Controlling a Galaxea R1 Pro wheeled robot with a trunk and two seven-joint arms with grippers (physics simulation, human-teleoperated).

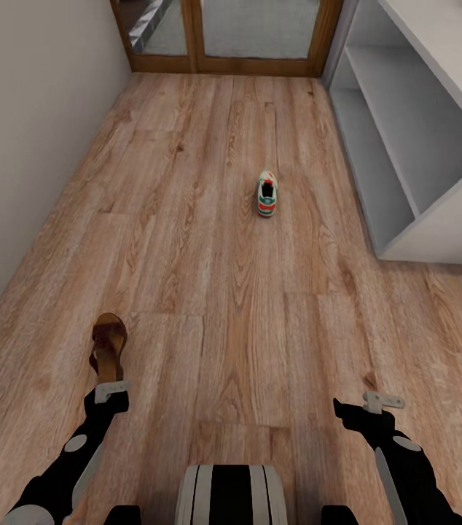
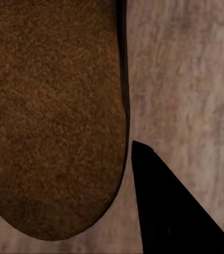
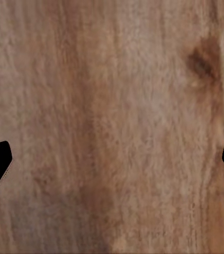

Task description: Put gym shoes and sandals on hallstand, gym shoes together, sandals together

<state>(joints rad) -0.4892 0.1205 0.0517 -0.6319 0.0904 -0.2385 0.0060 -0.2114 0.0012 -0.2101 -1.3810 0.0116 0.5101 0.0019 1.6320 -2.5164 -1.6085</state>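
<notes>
Nearby, a gym shoe (image 1: 266, 194) lies between wall (image 1: 34, 146) and hallstand (image 1: 420, 146).

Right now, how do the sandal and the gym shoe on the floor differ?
The sandal is dark brown and flat; the gym shoe is white with green and red-orange. The sandal is held in the left gripper, the gym shoe farther ahead, nearer the hallstand. The gym shoe rests on the corridor floor, not the rack.
</notes>
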